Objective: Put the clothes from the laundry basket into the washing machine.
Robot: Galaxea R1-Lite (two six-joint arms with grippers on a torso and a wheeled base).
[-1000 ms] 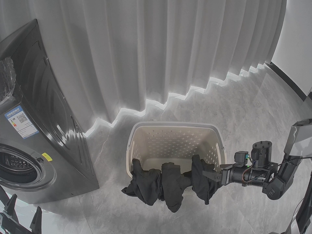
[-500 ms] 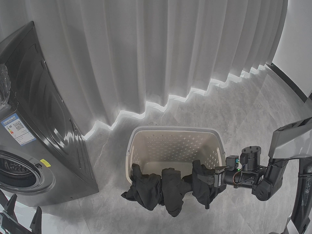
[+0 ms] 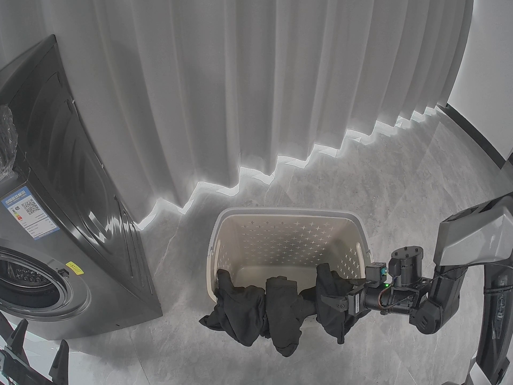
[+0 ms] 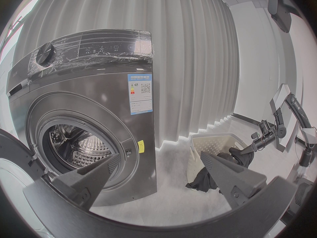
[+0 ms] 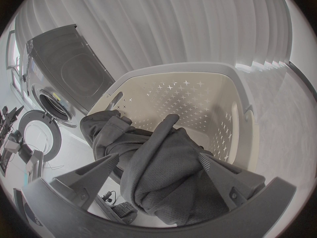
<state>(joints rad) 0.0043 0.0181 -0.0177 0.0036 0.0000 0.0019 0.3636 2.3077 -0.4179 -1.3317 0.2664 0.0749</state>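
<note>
A cream laundry basket (image 3: 288,217) stands on the floor, with dark clothes (image 3: 267,308) draped over its near rim. My right gripper (image 3: 330,301) is at the right-hand fold of the clothes. In the right wrist view the right gripper (image 5: 158,156) is open, its fingers either side of that dark fold (image 5: 171,169). The grey washing machine (image 3: 53,231) stands at the left with its drum (image 4: 76,146) exposed and its door (image 5: 39,136) swung open. My left gripper (image 4: 159,155) hangs open and empty in front of the machine, low at the left (image 3: 37,348).
White curtains (image 3: 267,81) hang behind the basket and machine. Grey tiled floor (image 3: 401,177) lies open to the right and between the machine and the basket (image 4: 211,142). A wall with a dark skirting runs along the far right.
The head camera shifted slightly at first. My right arm has moved left and down, bringing its open fingers around the right-hand fold of the clothes. The left gripper has stayed put.
</note>
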